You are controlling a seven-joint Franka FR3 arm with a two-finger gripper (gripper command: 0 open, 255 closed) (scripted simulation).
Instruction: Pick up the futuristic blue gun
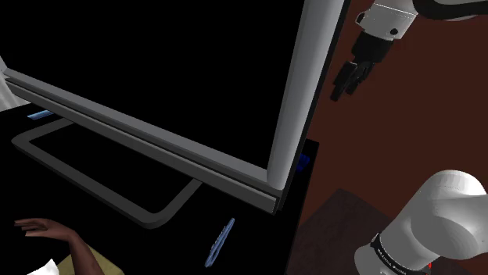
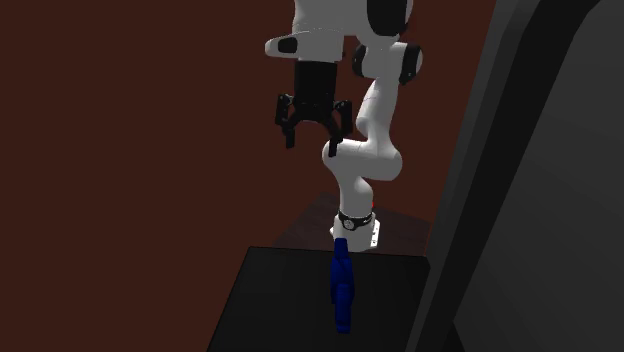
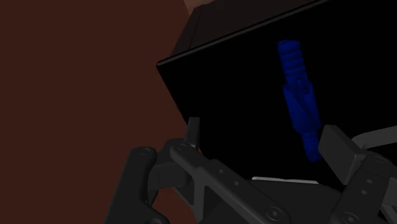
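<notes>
My pincer [image 2: 313,128] hangs high up with its fingers wide apart, holding nothing, ready to go round the blue gun [image 2: 342,285]. The gun lies flat on the black table [image 2: 270,310] well below me (closer to one finger), so I must go down.

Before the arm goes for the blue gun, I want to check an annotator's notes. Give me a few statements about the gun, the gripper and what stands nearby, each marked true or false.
1. The long dark-blue gun lies on the black tabletop. True.
2. The all-black two-finger gripper is shut on the gun. False: its fingers stand apart, and it hangs high above the gun, not touching it.
3. A large grey-framed black screen stands close beside the gun. True.
4. The gripper touches that screen. False: the shoulder view shows a gap between them.
</notes>
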